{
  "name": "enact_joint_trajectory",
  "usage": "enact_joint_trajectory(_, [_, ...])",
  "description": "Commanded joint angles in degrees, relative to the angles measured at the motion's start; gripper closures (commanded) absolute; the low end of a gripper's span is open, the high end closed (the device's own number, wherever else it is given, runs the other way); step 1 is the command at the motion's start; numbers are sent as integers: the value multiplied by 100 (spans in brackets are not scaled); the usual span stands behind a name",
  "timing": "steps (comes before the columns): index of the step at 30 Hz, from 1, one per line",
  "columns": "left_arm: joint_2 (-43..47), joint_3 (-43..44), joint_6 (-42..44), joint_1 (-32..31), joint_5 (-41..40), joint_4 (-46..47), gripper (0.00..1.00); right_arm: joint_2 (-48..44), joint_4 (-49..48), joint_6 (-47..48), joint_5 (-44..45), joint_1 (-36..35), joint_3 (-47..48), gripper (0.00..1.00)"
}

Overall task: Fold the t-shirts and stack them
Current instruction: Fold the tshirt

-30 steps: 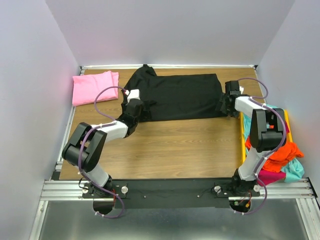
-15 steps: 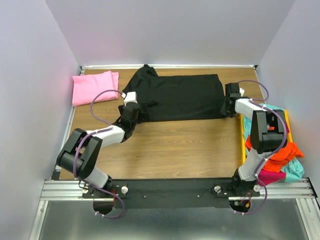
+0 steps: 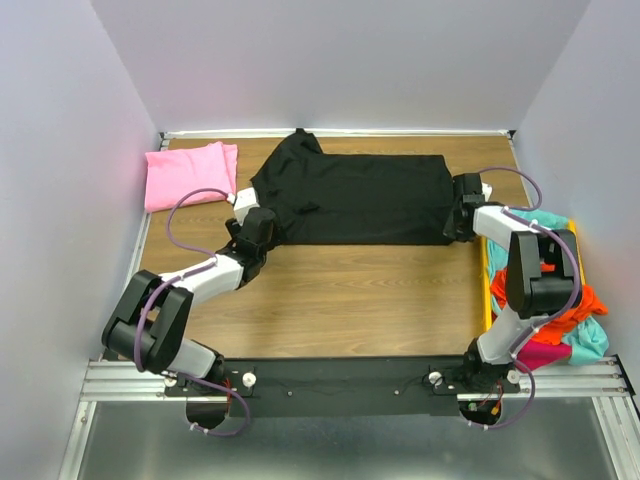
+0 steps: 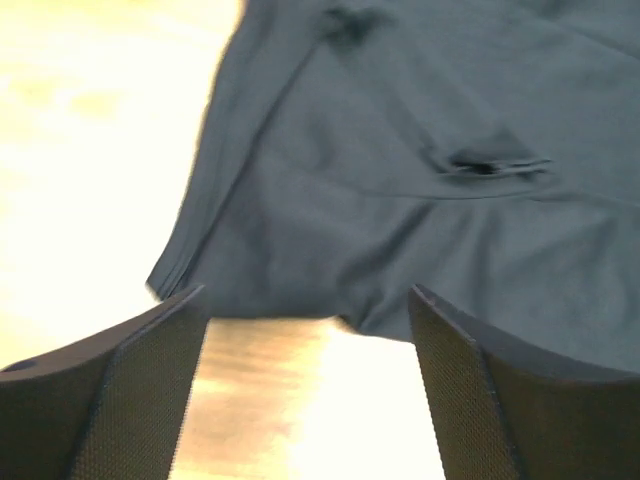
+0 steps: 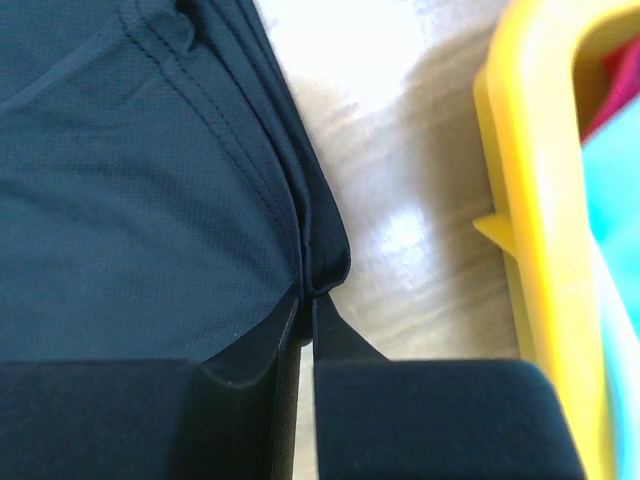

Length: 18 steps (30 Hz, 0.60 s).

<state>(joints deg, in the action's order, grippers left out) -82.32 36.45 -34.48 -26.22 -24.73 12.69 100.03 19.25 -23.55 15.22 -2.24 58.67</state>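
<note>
Two tools of mine work the black shirt's [image 3: 350, 195] near hem: the left tool [image 4: 308, 300] is spread, its mesh-textured pads [image 4: 140, 400] just short of the limp cloth over the glossy wood worktop [image 3: 350, 290], while the right tool [image 5: 305, 300] pinches the stitched corner beside the hard yellow bin [image 5: 515, 200], I judge to hold that edge taut for a fold. Beyond, the shirt lies flat, a matte fine-knit rectangle across the worktop's far middle. The pink shirt [image 3: 188, 172] sits folded in the far left corner, likely the stack's base.

Overhead view looks down from the near side across the whole bench [image 3: 330, 290]; each wrist view sits close over an opposite edge of the black t-shirt [image 3: 350, 200].
</note>
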Motion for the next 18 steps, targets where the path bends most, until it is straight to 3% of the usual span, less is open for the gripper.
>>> enact_joint_trajectory(1, [173, -129, -691, 20, -542, -600, 18, -317, 88, -44, 130, -4, -207, 86])
enact_joint_trajectory(6, [252, -129, -1375, 20, -699, -916, 24, -458, 79, 0, 34, -4, -251, 86])
enact_joint_trajectory(13, [-38, -33, -1623, 204, -744, -935, 28, -467, 36, 52, -63, -4, -304, 86])
enact_joint_trajectory(16, [-178, -24, -1694, 319, -691, -882, 40, -510, 0, 70, -116, -4, -339, 87])
enact_joint_trajectory(18, [-231, -15, -1737, 336, -674, -865, 42, -537, -35, 79, -160, -4, -374, 87])
